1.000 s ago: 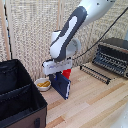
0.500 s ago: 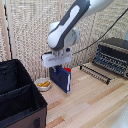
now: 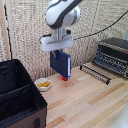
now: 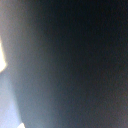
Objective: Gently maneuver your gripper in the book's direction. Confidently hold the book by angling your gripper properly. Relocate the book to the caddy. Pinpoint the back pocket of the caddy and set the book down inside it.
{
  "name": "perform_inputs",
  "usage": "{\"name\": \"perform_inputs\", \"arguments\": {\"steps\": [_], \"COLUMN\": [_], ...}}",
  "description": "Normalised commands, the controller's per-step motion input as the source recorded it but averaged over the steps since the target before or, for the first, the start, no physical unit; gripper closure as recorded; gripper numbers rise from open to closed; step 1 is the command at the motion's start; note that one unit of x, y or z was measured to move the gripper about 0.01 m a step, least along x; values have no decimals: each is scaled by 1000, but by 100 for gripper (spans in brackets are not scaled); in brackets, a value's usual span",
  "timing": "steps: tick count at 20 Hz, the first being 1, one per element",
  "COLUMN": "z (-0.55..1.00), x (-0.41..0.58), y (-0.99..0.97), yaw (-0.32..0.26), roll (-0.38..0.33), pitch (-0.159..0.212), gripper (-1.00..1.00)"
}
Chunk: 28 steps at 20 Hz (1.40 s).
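The navy book (image 3: 60, 64) hangs upright in the air, held at its top by my gripper (image 3: 58, 50), which is shut on it. It is above the wooden table, a little to the exterior view's right of the black caddy (image 3: 20, 100). The caddy's divider splits it into two pockets; the back pocket (image 3: 11, 77) is the far one. A small red cup (image 3: 65, 78) peeks out just under the book's lower edge. In the wrist view the book (image 4: 75, 60) fills almost the whole picture as a dark blurred surface.
A white bowl (image 3: 43, 84) with yellow food sits on the table beside the caddy. A black-and-silver toaster oven (image 3: 112, 55) stands at the exterior view's right, with a wire rack (image 3: 95, 74) in front of it. A woven screen forms the backdrop.
The arm has lifted the book higher off the table.
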Motion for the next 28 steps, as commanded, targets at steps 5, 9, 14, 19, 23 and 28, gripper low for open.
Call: {"name": "perform_inputs", "arguments": {"steps": [5, 9, 14, 19, 23, 28], "z": [690, 606, 535, 423, 409, 513], "x": [3, 0, -1, 0, 0, 49], "y": [23, 0, 32, 231, 432, 591], "yaw": [-322, -340, -328, -286, -229, -174], "roll": [10, 19, 28, 23, 9, 0], "pitch": [-1, -6, -4, -4, -1, -5], "gripper": [100, 100, 100, 100, 100, 100]}}
